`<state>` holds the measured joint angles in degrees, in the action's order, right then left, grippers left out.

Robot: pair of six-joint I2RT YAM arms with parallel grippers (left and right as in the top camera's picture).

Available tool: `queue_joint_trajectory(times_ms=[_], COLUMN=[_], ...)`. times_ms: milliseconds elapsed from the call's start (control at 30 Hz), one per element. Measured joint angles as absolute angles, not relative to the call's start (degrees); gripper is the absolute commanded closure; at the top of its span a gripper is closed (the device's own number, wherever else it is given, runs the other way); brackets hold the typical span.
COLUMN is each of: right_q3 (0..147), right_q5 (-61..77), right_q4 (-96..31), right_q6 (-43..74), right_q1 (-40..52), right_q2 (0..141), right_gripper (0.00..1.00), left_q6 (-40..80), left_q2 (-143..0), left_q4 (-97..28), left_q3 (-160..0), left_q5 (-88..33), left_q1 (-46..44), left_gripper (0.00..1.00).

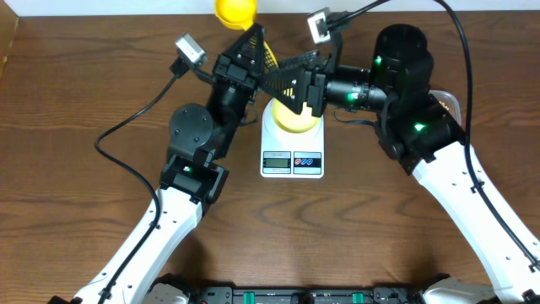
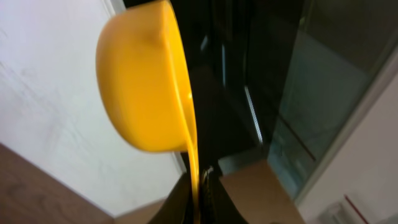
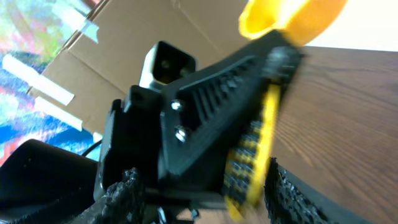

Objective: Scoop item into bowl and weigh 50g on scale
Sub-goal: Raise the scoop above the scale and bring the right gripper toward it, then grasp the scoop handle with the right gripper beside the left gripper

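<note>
Left gripper (image 1: 252,35) clamped on the handle of the yellow scoop (image 1: 234,10), cup high beyond the scale (image 1: 291,165). The bowl (image 1: 297,121) sits on the scale, partly under the right gripper (image 1: 293,84), whose fingers (image 3: 124,194) stand apart beside that handle. No beans visible. Advisable: keep the cup level, centre it over the bowl, then tip slowly.
</note>
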<state>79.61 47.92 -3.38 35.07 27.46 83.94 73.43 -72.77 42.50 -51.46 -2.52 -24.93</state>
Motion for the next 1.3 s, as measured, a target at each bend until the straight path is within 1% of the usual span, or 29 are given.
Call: queue_joint_trajectory(times_ms=[300,533,633,733,867,1033,1133,1200,1300], right_q3=[79.61,79.61,79.61,79.61,79.61,79.61,79.61,79.61,79.61], right_q5=[48.10,48.38,48.23,48.23,48.23,48.23,48.23,48.23,48.23], right_q4=[-3.55,-2.55,-2.07,-2.02,-1.89,-0.78,-0.80,-0.75,-0.78], right_q6=[35.38,35.94,37.32,39.70,44.38,51.27,53.56,54.76,56.21], right_q1=[26.94,22.74,22.39,22.81,23.46,23.70,23.70,23.70,23.81], right_q2=[83.94,83.96,83.96,83.96,83.96,83.96,83.96,83.96,83.96], right_gripper=[0.56,0.56,0.55,0.53,0.55,0.56,0.58,0.61,0.62], left_q6=[73.52,73.52,73.52,73.52,73.52,73.52,73.52,73.52,73.52], left_q2=[-72.77,-72.82,-72.82,-72.82,-72.84,-72.88,-72.88,-72.88,-72.88], left_q4=[42.48,42.48,42.50,42.48,43.55,44.36,44.45,44.47,44.64], left_q3=[-51.46,-51.46,-51.46,-51.46,-51.46,-51.46,-51.46,-51.46,-51.46], left_q5=[-2.02,-2.02,-2.02,-2.02,-2.02,-2.02,-2.22,-2.33,-2.63], left_q1=[-25.67,-25.56,-25.56,-25.56,-25.56,-25.56,-25.56,-25.56,-25.56], left_gripper=[0.93,0.93,0.93,0.93,0.93,0.93,0.93,0.93,0.93])
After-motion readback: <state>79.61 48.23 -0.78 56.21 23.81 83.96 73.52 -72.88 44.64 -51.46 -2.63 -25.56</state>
